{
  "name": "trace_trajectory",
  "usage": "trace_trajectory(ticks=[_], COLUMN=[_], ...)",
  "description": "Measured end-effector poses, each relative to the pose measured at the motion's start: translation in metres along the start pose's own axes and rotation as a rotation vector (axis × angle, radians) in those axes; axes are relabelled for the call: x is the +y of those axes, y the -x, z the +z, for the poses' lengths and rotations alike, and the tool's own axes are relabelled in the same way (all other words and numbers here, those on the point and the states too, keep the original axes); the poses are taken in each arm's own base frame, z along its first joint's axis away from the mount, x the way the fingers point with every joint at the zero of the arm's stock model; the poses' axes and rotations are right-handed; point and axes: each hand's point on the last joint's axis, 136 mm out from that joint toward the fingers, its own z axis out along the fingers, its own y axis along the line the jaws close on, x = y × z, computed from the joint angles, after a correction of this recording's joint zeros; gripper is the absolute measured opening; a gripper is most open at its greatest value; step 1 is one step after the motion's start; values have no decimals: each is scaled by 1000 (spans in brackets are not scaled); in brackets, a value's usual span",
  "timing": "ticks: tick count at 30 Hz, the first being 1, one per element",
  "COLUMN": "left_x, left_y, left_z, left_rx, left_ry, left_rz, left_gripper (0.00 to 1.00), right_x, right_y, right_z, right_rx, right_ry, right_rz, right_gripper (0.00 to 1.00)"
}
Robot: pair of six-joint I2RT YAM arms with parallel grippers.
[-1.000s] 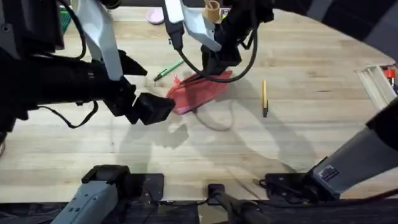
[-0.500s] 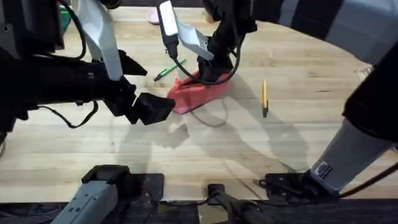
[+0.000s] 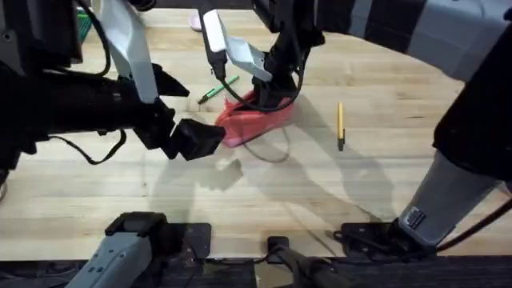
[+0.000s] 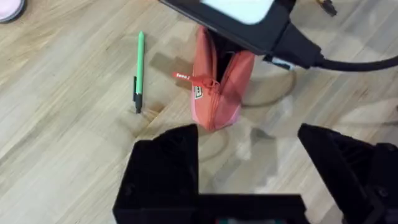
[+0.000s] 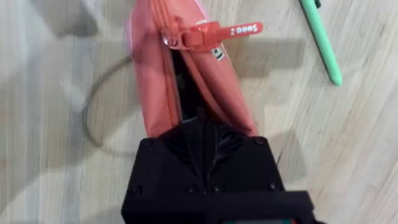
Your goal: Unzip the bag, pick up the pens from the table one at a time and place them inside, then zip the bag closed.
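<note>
Right now your bag [image 3: 254, 120] reads as a coral-pink fabric pouch standing on its long edge on the table [image 3: 384, 184], zipper uppermost, with a red pull tab [image 5: 214, 31] sticking out sideways at one end. The zip looks parted along the top; a dark slit shows between the two fabric sides.

Your right gripper [image 5: 200, 127] is down on the bag's far end, fingers drawn close together and pressed into the open seam. Your left gripper [image 4: 249, 158] hangs just short of the bag's near end, fingers spread wide, nothing between them, the pouch straight ahead of the gap and not touching.

The green pen [image 4: 138, 71] lies flat on the table beside the bag, off the left gripper's left finger side, dark tip toward the gripper. The yellow pen [image 3: 340, 125] lies well apart on the bag's other side. A thin cable shadow [image 3: 270, 152] curls on the wood just by the pouch.
</note>
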Motion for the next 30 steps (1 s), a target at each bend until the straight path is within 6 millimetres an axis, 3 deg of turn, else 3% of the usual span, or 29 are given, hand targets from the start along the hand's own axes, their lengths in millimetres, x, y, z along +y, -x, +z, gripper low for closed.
trace_trajectory(ticks=[8,9,14,15,30], left_x=[0,0,0,0,0], left_y=[0,0,0,0,0], left_z=[0,0,0,0,0], left_rx=[0,0,0,0,0], left_ry=[0,0,0,0,0], left_rz=[0,0,0,0,0], left_gripper=[995,995,995,995,995], right_x=[0,0,1,1,1], right_y=[0,0,2,2,3], right_z=[0,0,0,1,1], right_rx=[0,0,-4,-4,-4], right_ry=[0,1,4,3,3], right_rz=[0,2,-5,-12,-14], right_gripper=[128,210,923,975,995])
